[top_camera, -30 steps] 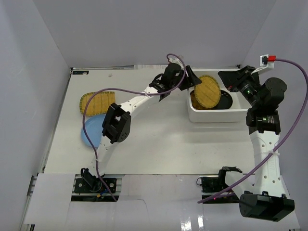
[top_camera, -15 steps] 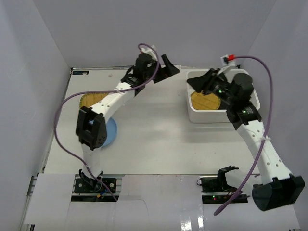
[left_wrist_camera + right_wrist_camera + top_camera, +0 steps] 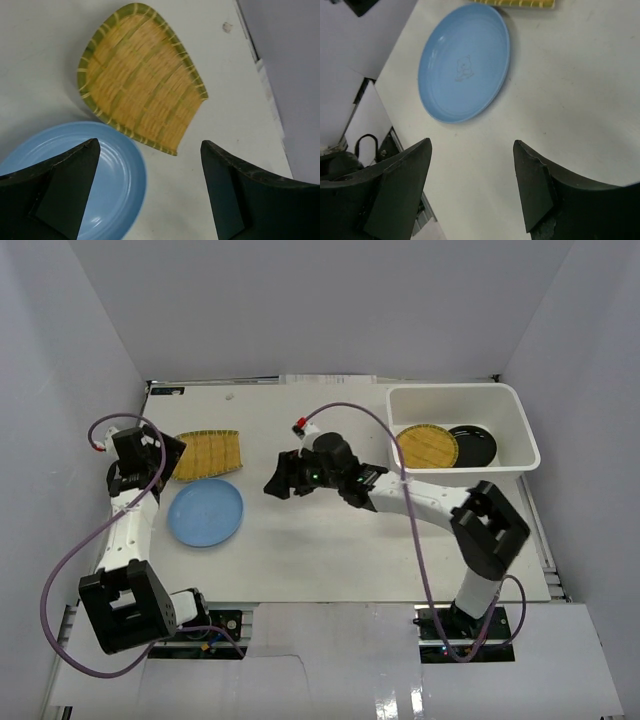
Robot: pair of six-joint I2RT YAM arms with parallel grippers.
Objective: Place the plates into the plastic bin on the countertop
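Note:
The white plastic bin [image 3: 520,430] stands at the back right of the countertop [image 3: 330,540]. A round woven bamboo plate [image 3: 427,446] and a black plate [image 3: 474,445] lie in it. A squarish woven bamboo plate [image 3: 207,451] [image 3: 142,75] and a light blue plate [image 3: 205,512] [image 3: 105,185] [image 3: 465,62] lie at the left. My left gripper [image 3: 168,453] [image 3: 150,145] hangs open at the bamboo plate's left edge, holding nothing. My right gripper [image 3: 276,480] [image 3: 472,144] is open over bare countertop, right of the blue plate.
Pale grey walls enclose the countertop on three sides. The right arm [image 3: 420,495] stretches low across the middle, from its elbow [image 3: 490,525] toward the left. A purple cable [image 3: 70,570] loops beside the left arm near the left wall.
Both arms have left the bin. The left one swung back to the far left, the right one reached to the table's middle. Both grippers opened. The round bamboo plate now lies in the bin.

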